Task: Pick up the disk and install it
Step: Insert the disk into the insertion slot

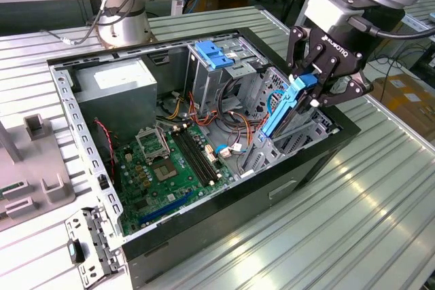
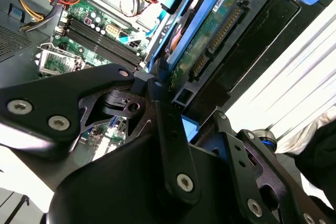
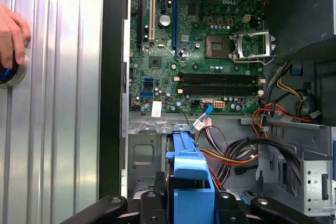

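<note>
The disk hangs tilted and on edge over the drive bay at the exterior view's right side of the open computer case. Its blue carrier frame runs along its edge. My gripper is shut on the disk's upper end, with black fingers on both sides. In the second wrist view the disk's green circuit-board underside and connector face the camera, past one finger. In the first wrist view the blue carrier stands between my fingers, above the bay's metal floor.
Inside the case are the motherboard, a grey power-supply box, a light-blue bracket on the upper cage and loose cables. A person's hand rests on the ribbed table beside the case. A grey fixture stands at the exterior view's left.
</note>
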Motion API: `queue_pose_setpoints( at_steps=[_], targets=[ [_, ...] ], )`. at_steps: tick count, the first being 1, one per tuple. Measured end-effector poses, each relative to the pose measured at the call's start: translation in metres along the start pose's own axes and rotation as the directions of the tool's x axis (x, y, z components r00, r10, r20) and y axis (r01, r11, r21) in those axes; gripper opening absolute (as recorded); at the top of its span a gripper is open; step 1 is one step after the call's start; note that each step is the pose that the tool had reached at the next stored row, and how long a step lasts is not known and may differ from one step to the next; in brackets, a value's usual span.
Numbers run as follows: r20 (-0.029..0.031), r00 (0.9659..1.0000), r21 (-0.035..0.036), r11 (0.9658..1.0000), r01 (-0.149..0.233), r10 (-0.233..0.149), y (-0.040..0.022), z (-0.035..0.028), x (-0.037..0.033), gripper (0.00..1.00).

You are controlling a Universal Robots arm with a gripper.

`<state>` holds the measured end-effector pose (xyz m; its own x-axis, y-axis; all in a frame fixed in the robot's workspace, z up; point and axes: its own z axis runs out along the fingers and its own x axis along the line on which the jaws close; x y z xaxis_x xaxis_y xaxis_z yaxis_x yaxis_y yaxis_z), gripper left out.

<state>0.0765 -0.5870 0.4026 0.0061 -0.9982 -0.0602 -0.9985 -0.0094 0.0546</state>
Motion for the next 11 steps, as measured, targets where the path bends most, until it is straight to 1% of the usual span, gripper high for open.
queue_pose_setpoints(
  at_steps=[8, 9, 10, 11],
  targets=[
    [0.0003, 1.0, 0.0, 1.0, 0.0, 0.0, 0.0, 0.0004, 0.0, 0.37],
    [0.0001, 1.0, 0.0, 1.0, 0.0, 0.0, 0.0, 0.0004, 0.0, 0.38],
    [0.0001, 1.0, 0.0, 1.0, 0.0, 0.0, 0.0, 0.0004, 0.0, 0.44],
    [0.0, 1.0, 0.0, 1.0, 0.0, 0.0, 0.0, 0.0004, 0.0, 0.44]
  ],
)
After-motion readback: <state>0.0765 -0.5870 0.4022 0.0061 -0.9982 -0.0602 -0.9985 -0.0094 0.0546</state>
